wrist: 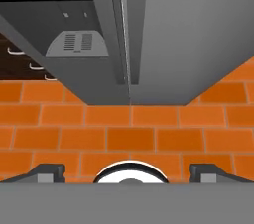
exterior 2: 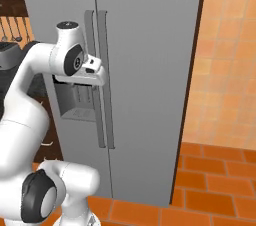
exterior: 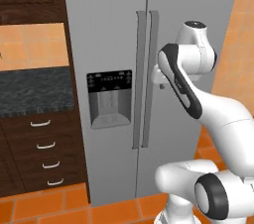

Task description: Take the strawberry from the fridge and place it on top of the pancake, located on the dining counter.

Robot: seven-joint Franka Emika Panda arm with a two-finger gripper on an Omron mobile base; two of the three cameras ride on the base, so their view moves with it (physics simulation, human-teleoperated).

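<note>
The tall grey fridge (exterior: 109, 29) (exterior 2: 150, 70) (wrist: 198, 29) stands in front of me with both doors shut. Its two long vertical handles (exterior: 151, 69) (exterior 2: 107, 120) meet at the centre seam. My gripper (exterior: 159, 77) (exterior 2: 96, 72) (wrist: 127, 173) is open and empty, close to the handles at mid height and pointing down along the door front. Its fingertips (wrist: 49, 172) stand wide apart in the hand view. The strawberry is hidden behind the shut doors. The pancake and the dining counter are out of view.
A black dispenser panel (exterior: 109, 96) sits in the left door. Dark-wood drawers (exterior: 44, 148) under a black top (exterior: 34, 89) adjoin the fridge on the left. An orange tiled wall (exterior 2: 225, 70) rises to the right, and orange floor tiles (wrist: 124, 134) lie below.
</note>
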